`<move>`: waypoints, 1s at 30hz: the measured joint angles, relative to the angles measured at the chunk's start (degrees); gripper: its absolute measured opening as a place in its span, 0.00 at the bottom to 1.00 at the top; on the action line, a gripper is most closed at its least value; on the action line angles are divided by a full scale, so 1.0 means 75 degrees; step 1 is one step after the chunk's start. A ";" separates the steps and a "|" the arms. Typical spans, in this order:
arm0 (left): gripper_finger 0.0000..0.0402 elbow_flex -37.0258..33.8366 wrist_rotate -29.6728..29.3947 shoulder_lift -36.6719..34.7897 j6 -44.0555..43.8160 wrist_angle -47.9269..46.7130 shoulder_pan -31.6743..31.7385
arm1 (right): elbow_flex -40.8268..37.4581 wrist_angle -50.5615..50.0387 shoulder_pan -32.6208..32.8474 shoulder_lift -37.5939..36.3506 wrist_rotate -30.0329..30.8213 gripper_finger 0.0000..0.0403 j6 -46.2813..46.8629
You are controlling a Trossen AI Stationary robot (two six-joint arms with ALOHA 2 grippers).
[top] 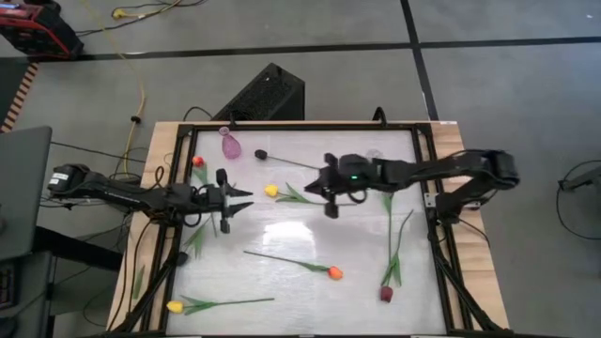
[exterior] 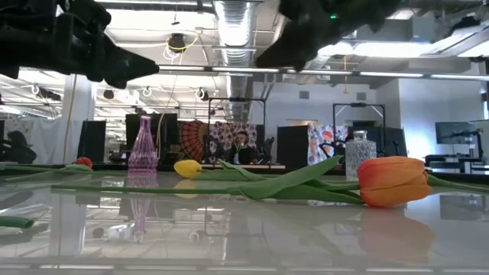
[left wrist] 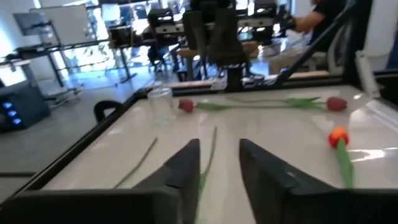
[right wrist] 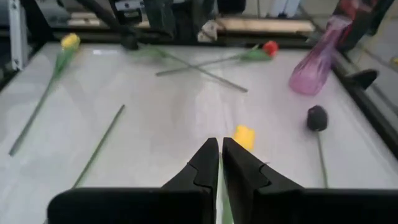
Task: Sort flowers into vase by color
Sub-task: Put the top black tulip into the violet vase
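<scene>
Yellow tulip (right wrist: 244,136) stem under right hand (right wrist: 220,163), hidden.

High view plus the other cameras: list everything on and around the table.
yellow tulips: two, yellow; one mid-table, the other at the high view's bottom left.
orange tulip: one, orange; bottom centre.
red tulip: one, red; left, near the pink vase.
maroon tulips: two, dark; one beside the clear vase, the other bottom right.
black tulip: one; top centre.
pink vase: one; top left.
clear vase: one, glass.
table: one, glossy white, black frame.
person: one, beyond the table.
left gripper: open, left side.
right gripper: shut, above a yellow tulip's stem.
</scene>
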 joint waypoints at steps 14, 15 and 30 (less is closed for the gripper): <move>0.44 0.0009 -0.0719 0.0057 -0.0198 0.0016 0.0000 | 0.3209 -0.2969 -0.1601 0.3157 0.0207 0.40 0.0160; 0.44 0.0009 -0.0719 0.0057 -0.0200 0.0013 0.0000 | 0.3302 -0.3100 -0.1752 0.3321 0.0205 0.42 0.0081; 0.44 0.0012 -0.0721 0.0057 -0.0203 -0.0424 0.0001 | 0.3625 -0.3919 -0.2714 0.4385 0.0157 0.47 -0.0238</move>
